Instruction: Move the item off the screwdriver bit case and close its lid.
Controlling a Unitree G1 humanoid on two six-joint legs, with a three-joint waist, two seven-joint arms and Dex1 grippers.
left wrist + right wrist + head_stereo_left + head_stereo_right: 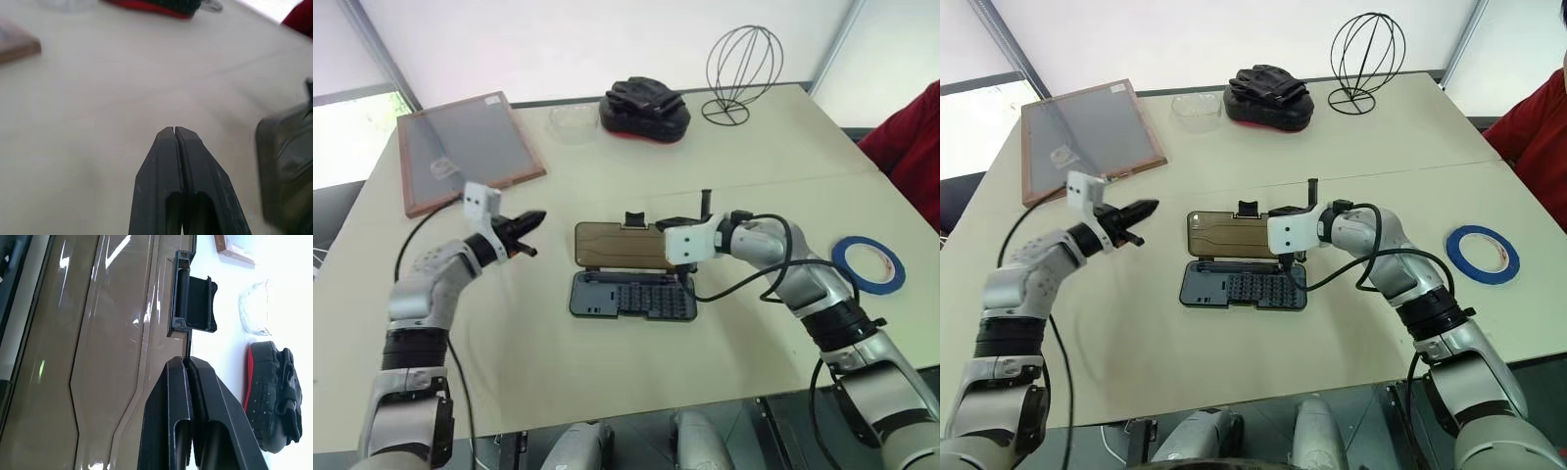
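Note:
The screwdriver bit case (631, 297) lies open at the table's middle, its grey-blue tray of bits toward me. Its smoky brown lid (617, 245) lies flat behind the tray, with the dark latch tab (633, 217) on the far edge. The item, a blue tape roll (840, 260), rests on the table far to the case's right, off the case. My right gripper (658, 226) is shut, its tips (187, 360) at the lid's far edge beside the latch tab (195, 303). My left gripper (536, 217) is shut and empty, hovering left of the case above bare table (174, 129).
At the back left lies a wood-framed grey panel (465, 147). A clear dish (573, 122), a black pouch with a red base (644, 108) and a wire globe stand (741, 69) line the back. A person's red sleeve (911, 147) is at the right edge.

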